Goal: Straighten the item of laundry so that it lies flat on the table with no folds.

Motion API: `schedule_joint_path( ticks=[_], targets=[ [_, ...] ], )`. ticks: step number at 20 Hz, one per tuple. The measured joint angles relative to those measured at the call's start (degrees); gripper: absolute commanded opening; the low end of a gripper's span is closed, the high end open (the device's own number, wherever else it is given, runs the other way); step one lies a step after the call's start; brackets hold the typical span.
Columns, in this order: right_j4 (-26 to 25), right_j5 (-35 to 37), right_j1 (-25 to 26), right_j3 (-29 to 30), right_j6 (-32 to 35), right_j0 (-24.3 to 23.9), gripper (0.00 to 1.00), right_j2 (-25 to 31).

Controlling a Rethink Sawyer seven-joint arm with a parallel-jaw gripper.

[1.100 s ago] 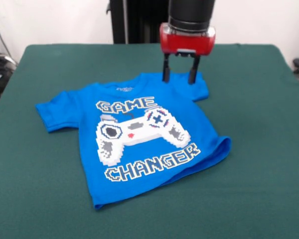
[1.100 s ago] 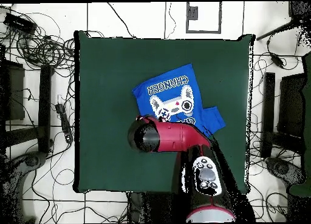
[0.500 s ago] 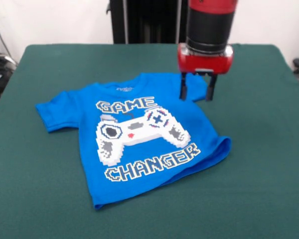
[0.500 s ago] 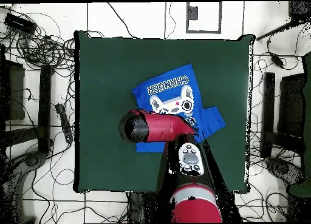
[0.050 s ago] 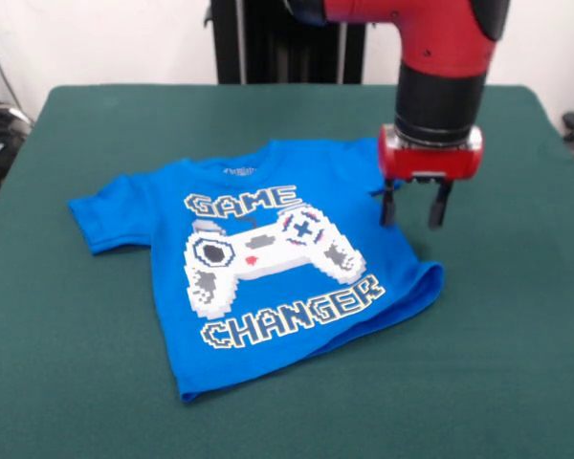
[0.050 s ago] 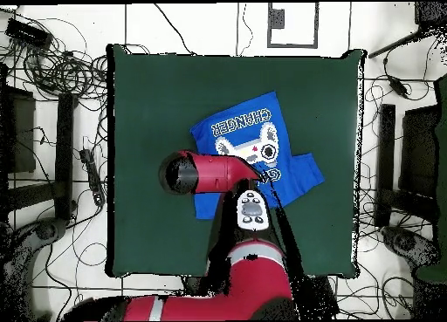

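Your gripper (image 5: 413,205) hangs right of centre with its two dark fingers apart, holding nothing, over the right edge of the T-shirt (image 5: 258,258). The soft blue shirt lies print-up mid-frame, its lower right hem bunched in a fold, on the felt-like green table (image 5: 497,382).

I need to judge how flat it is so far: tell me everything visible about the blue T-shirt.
The T-shirt is bright blue, short-sleeved, print side up: a white pixel controller between "GAME" and "CHANGER". It lies skewed on the green table, mostly flat, but its hem corner under the open gripper is rumpled and the sleeve there is hidden. Nothing grips it.
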Motion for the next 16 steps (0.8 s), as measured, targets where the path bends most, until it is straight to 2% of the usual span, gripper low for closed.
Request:
schedule_joint_path(
  ticks=[7,16],
  targets=[
    [0.7,0.0,2.8,-2.1,0.0,0.4,1.00,-0.1],
    [1.9,0.0,3.2,-2.8,0.0,0.4,1.00,-0.2]
  ],
)
